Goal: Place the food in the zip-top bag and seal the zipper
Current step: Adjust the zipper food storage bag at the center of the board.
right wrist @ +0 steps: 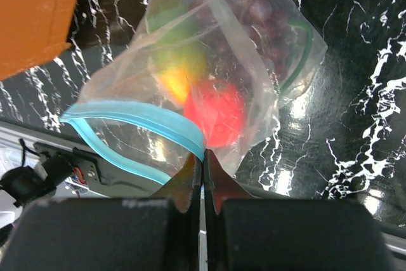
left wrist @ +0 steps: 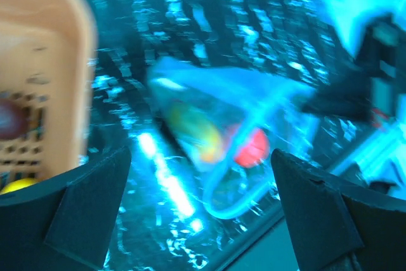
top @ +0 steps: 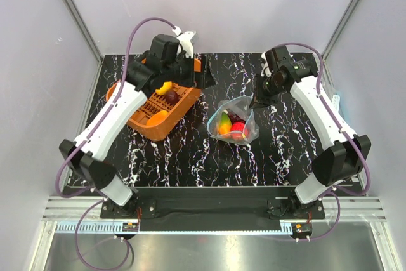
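Observation:
The clear zip-top bag (top: 232, 122) lies mid-table with a mango (top: 224, 123), a red apple (top: 238, 131) and dark grapes (top: 236, 117) inside. My right gripper (top: 257, 101) is shut on the bag's mouth edge; in the right wrist view its jaws (right wrist: 203, 155) pinch the teal zipper (right wrist: 133, 117), whose two strips gape apart. The apple (right wrist: 217, 112), mango (right wrist: 177, 68), grapes (right wrist: 248, 11) and a green chive loop (right wrist: 304, 49) show through the plastic. My left gripper (top: 206, 80) is open and empty between basket and bag; its blurred view (left wrist: 203, 214) shows the bag (left wrist: 222, 138).
An orange slotted basket (top: 136, 120) stands at the left, holding a yellow lemon (top: 165, 87), a dark purple piece (top: 171, 96) and an orange piece (top: 157, 117). It also shows in the left wrist view (left wrist: 44, 61) and the right wrist view (right wrist: 35, 11).

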Available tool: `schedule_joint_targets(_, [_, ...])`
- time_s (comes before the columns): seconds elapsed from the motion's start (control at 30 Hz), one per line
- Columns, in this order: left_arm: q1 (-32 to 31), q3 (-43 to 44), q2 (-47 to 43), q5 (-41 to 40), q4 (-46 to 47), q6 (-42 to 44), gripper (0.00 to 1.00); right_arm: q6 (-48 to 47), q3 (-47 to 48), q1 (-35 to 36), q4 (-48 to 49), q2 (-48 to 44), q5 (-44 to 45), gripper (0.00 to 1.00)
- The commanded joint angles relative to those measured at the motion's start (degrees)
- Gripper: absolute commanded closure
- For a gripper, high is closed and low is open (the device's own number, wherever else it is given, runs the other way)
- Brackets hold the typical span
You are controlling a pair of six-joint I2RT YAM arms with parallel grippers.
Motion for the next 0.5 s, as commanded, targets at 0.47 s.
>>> schedule_joint_targets(0.47, [-19.66, -22.37, -20.19, -12.48, 7.52, -13.85, 0.06, 12.70, 1.72, 0.42, 9.08, -3.03, -2.48, 1.00])
